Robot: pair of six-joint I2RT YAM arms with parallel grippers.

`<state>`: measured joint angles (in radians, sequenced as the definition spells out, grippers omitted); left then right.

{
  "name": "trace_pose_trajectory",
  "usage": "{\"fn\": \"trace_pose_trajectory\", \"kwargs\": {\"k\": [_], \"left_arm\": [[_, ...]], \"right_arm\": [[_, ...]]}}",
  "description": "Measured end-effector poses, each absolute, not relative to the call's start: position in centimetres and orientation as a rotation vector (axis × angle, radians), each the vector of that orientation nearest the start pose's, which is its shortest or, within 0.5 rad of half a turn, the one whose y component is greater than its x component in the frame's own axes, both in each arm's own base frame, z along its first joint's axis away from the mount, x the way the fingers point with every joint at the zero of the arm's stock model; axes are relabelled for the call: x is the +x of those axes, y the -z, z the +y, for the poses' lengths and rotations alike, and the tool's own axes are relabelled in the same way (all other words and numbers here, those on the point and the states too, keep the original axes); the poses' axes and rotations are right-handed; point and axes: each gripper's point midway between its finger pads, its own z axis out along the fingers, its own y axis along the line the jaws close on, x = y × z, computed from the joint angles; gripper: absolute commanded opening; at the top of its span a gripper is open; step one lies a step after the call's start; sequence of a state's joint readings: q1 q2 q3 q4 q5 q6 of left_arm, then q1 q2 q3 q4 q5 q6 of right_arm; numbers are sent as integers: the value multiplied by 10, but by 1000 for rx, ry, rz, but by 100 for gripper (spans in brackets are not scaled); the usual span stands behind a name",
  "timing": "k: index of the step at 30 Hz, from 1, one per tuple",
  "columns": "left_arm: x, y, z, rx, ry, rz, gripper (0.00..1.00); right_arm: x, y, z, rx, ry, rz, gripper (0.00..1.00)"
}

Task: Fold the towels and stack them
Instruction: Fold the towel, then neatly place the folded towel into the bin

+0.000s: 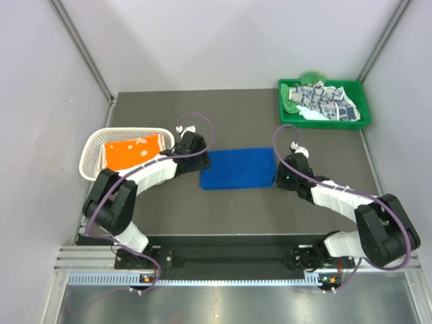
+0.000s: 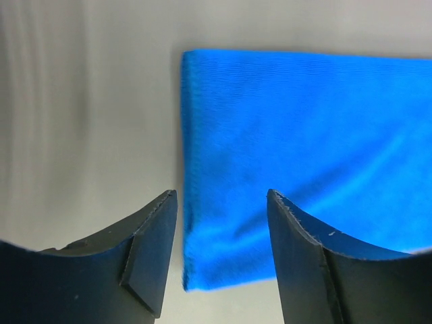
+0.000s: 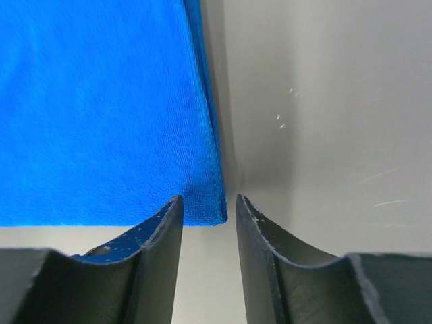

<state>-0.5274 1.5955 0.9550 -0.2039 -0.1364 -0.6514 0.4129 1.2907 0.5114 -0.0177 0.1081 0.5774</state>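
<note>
A royal blue towel lies folded flat in the middle of the table, one of the towels. My left gripper hovers over its left edge, jaws open. In the left wrist view the blue towel's near corner lies below the gap of the left gripper, untouched. My right gripper stands at the right edge. The right wrist view has the blue towel's corner just ahead of the right gripper, which is open and empty. An orange towel lies in the basket. The patterned towel and a green towel lie in the tray.
The white lattice basket stands at the table's left edge, close behind the left arm. The green plastic tray sits at the back right corner. Grey walls enclose the table on three sides.
</note>
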Motion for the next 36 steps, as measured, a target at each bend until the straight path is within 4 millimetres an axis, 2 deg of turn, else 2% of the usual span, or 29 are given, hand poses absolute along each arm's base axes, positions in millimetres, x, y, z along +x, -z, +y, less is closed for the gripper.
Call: {"fn": "trace_pose_trajectory", "kwargs": {"k": [2,5,11,22,31,34,36], "left_arm": [[347,-59,-200,-224,352,2461,61],[347,-45,-196,-231,322,2505,63],[344,-38,-192,-236,322,2539,66],[349,-34,-198,-270,517,2548,68],[356,-35,-212,-278,638,2526,64],[357,-35,-213,-285,638,2527,64],[357,-34,-212,-287,631,2528,64]], "right_arm": [[283,-26,132,240,-343,2403,21],[283,-22,134,246,-340,2409,13],[284,-22,132,272,-332,2406,7],[282,-22,122,328,-308,2383,12],[281,-25,115,348,-288,2378,29],[278,-35,112,341,-286,2365,33],[278,-46,111,332,-291,2339,40]]}}
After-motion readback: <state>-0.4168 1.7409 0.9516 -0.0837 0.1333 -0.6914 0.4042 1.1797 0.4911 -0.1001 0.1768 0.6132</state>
